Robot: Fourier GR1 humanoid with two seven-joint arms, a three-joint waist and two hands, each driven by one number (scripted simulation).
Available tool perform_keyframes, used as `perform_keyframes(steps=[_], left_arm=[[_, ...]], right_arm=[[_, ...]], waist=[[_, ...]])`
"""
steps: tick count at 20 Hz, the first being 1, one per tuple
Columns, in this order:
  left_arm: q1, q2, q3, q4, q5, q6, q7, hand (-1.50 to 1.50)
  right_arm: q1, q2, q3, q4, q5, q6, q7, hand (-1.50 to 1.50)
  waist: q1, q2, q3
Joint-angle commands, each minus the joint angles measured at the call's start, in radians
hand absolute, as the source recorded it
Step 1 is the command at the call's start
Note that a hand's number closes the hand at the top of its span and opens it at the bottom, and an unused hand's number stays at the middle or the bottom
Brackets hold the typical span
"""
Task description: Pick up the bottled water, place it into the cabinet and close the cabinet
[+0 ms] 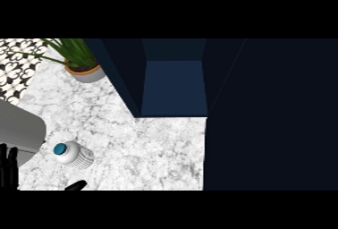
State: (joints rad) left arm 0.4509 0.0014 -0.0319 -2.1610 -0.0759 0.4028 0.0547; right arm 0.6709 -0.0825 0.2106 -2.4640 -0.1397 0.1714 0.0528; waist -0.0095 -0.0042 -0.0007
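Fingers [9,165] straight, holding nothing, beside bottled water [73,154] on marble counter [152,147]; cabinet [173,85] open.

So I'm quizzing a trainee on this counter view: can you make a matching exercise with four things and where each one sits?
Things:
1. bottled water
2. potted plant
3. cabinet
4. left hand

Places:
A. far left corner of the counter
B. open, at the back centre
C. lower left edge of the view, fingers up
D. on the marble at the near left, teal cap showing

Pairs: 1-D, 2-A, 3-B, 4-C
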Motion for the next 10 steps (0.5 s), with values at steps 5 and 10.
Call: perform_keyframes(steps=[5, 10], left_arm=[[-0.002, -0.001, 0.092, 0.274, 0.135, -0.043, -0.214, -1.50], [-0.059, -0.001, 0.117, 0.434, 0.178, -0.058, -0.333, -1.50]], right_arm=[[0.147, -0.029, -0.037, -0.087, -0.044, 0.057, -0.085, -1.50], [0.176, -0.025, -0.018, -0.127, -0.020, 0.060, -0.111, -1.50]], waist=[[-0.002, 0.000, 0.000], [-0.001, 0.001, 0.000]])
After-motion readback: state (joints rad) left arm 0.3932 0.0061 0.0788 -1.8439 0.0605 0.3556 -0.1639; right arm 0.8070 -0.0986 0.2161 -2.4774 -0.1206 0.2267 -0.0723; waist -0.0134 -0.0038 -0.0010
